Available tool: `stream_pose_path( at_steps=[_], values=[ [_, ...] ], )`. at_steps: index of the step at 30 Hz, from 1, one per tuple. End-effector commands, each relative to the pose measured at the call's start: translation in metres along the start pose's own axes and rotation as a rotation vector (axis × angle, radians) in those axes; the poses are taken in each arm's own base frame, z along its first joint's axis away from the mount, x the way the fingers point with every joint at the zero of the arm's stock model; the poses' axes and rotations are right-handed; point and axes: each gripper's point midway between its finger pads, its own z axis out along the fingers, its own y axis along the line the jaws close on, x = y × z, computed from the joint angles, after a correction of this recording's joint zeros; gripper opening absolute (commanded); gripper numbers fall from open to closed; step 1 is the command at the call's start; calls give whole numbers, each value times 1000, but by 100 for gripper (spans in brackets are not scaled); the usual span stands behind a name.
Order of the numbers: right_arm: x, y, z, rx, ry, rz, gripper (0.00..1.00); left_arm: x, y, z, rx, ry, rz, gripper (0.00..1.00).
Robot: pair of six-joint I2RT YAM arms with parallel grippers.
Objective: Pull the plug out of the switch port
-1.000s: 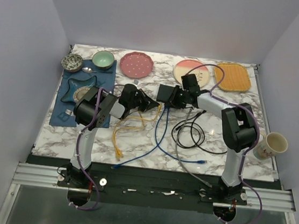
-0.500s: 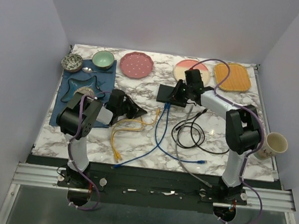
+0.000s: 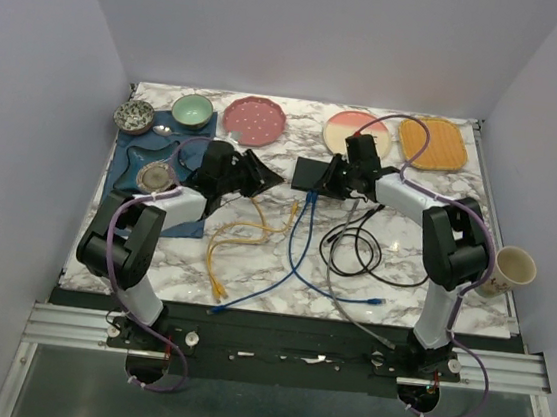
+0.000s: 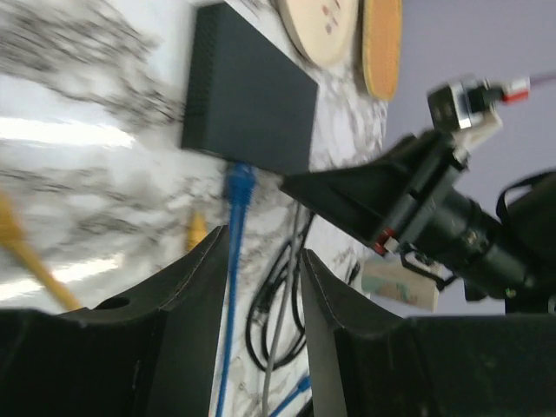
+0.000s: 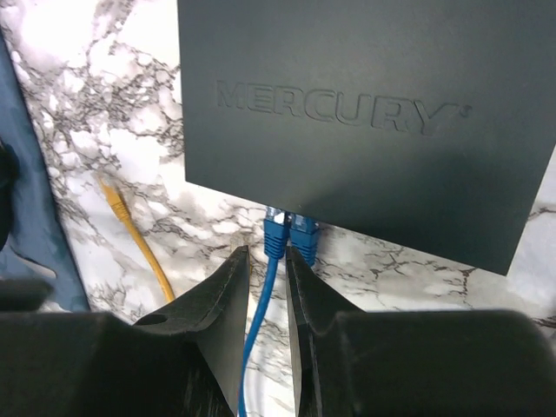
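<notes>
The switch (image 3: 311, 172) is a flat black box lying at the middle back of the table, its top marked MERCURY (image 5: 365, 113). Two blue plugs (image 5: 276, 233) sit side by side in its near edge. My right gripper (image 5: 265, 254) is open, its fingers either side of the left blue cable (image 5: 261, 304) just below that plug, with a gap around the cable. My left gripper (image 3: 267, 175) hovers to the left of the switch, open and empty. In the left wrist view, the switch (image 4: 252, 104) and a blue plug (image 4: 239, 182) lie beyond my left gripper (image 4: 263, 243).
A yellow cable (image 3: 236, 232), a black cable coil (image 3: 359, 250) and a grey cable (image 3: 348, 307) lie in front of the switch. Plates (image 3: 254, 120) and an orange mat (image 3: 435, 144) line the back. Bowls (image 3: 192, 110) and a blue cloth (image 3: 129, 197) are at the left, a cup (image 3: 508, 270) at the right edge.
My left gripper has opened from shut, and its arm has lifted and moved slightly left. The right gripper has stayed almost still at the switch's near edge.
</notes>
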Motion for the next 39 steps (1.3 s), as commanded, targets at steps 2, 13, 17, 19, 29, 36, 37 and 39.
stream_pose_path(
  at_steps=[2, 13, 17, 19, 29, 36, 37, 39],
  values=[
    [-2, 2, -9, -10, -32, -22, 32, 86, -25, 3, 6, 211, 161, 50],
    [0, -2, -13, -3, -40, -30, 32, 118, 65, -2, -384, 328, 247, 47],
    [2, -3, -14, -1, -39, -33, 32, 114, 94, -12, -545, 342, 290, 38],
    [1, -4, -15, 1, -45, -35, 32, 112, 109, -19, -621, 346, 313, 34],
    [3, -7, -16, 7, -45, -42, 32, 85, 138, -53, -773, 275, 341, 0],
    [3, -6, -17, 1, -48, -42, 32, 16, 133, -90, -816, 69, 273, 0],
    [3, -6, -17, 0, -47, -42, 32, 9, 132, -93, -822, 53, 277, 0],
    [4, -6, -17, -2, -48, -39, 32, -1, 123, -96, -815, 21, 283, 0]
  ],
)
